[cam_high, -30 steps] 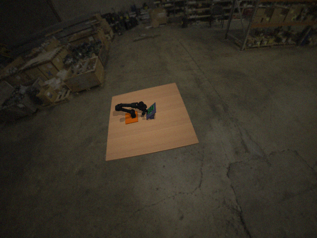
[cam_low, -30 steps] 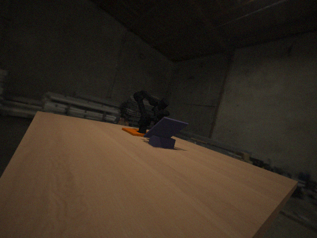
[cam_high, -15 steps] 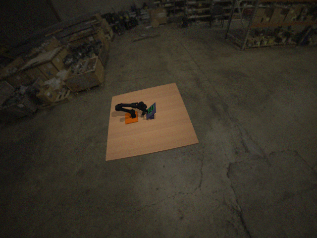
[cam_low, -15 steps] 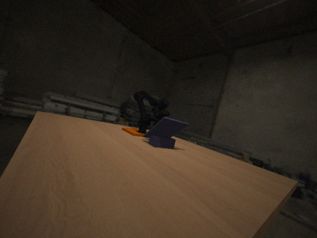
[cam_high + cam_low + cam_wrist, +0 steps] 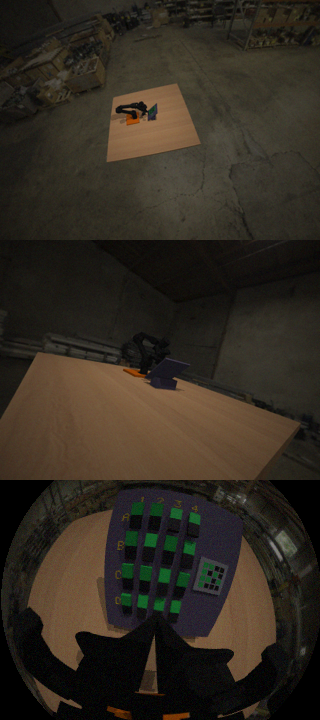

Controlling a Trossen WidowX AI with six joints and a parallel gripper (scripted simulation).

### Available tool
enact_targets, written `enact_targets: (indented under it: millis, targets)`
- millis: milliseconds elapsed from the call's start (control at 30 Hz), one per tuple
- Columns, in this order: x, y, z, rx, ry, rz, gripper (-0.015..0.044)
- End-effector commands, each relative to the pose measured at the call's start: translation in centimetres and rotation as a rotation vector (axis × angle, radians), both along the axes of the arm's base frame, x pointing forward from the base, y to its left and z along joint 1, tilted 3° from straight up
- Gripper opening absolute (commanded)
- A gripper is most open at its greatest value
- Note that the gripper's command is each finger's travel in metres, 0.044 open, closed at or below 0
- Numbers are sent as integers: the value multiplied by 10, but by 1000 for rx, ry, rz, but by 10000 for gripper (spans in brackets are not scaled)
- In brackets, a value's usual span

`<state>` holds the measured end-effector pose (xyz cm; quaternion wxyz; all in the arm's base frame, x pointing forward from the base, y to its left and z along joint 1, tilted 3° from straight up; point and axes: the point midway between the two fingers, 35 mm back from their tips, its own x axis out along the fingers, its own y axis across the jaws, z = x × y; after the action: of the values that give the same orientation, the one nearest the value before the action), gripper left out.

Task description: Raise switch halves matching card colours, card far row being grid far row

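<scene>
The tilted purple panel (image 5: 156, 113) (image 5: 169, 368) (image 5: 220, 530) carries a grid of rocker switches, rows A to D and columns 1 to 4. Each has a green far half and a dark near half; the greens differ in brightness, and which halves are raised is hard to tell. The small grey card (image 5: 196, 588) on the panel's right shows green and dark squares; its far row looks green, green, dark, dark. My gripper (image 5: 147, 111) (image 5: 156, 617) is shut and empty. Its tips are at the near edge of switch D3 (image 5: 159, 603); contact cannot be told. In the exterior view the panel hides the tips.
The panel stands on a purple block (image 5: 163, 383) on the wooden table (image 5: 155, 136) (image 5: 116, 420). The arm's orange base plate (image 5: 132, 121) (image 5: 133, 373) lies on the arm's side of the panel. Crates and shelves stand on the floor beyond the table.
</scene>
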<state>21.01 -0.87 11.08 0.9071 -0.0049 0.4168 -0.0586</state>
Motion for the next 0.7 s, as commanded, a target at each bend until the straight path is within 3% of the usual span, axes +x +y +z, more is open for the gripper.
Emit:
enact_targets:
  millis: [0, 200, 400, 667]
  targets:
    - [-23, 2, 27, 0, -33, -2, 0]
    - [-24, 3, 30, 0, -34, -2, 0]
    - [8, 12, 66, 1, -36, -2, 0]
    - [9, 13, 67, 1, -37, -2, 0]
